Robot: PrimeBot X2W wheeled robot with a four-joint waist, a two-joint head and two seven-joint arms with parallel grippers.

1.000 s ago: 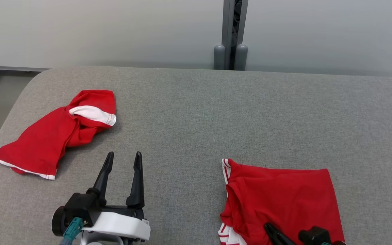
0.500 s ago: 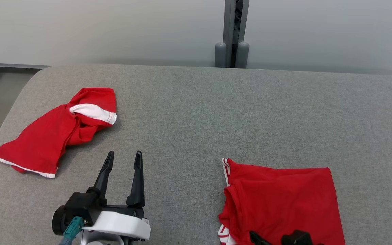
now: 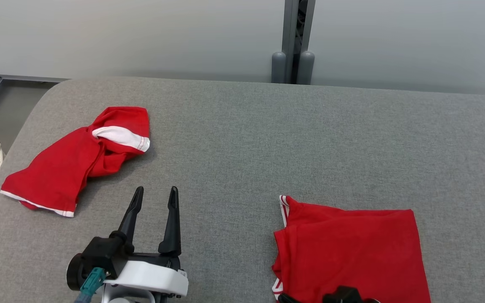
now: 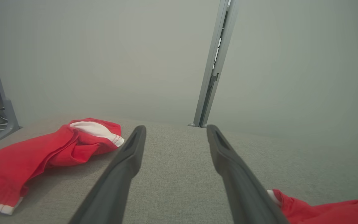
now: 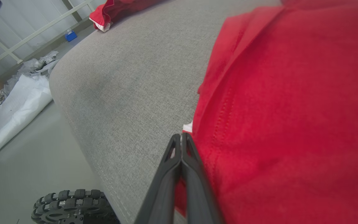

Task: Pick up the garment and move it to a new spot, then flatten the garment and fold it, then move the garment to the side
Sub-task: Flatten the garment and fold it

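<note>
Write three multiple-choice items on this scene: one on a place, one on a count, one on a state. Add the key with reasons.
1. In the head view, where on the grey table does the crumpled garment lie?
A. left side
B. right side
C. centre

2. How many red garments lie on the table?
A. one
B. two
C. three

3. How does the left gripper stand?
A. shut on cloth
B. open, holding nothing
C. shut, holding nothing

Key:
1 A, it lies by the table's left edge.
2 B, there is the crumpled one plus the folded garment at near right.
3 B, its fingers are spread apart over bare table.
</note>
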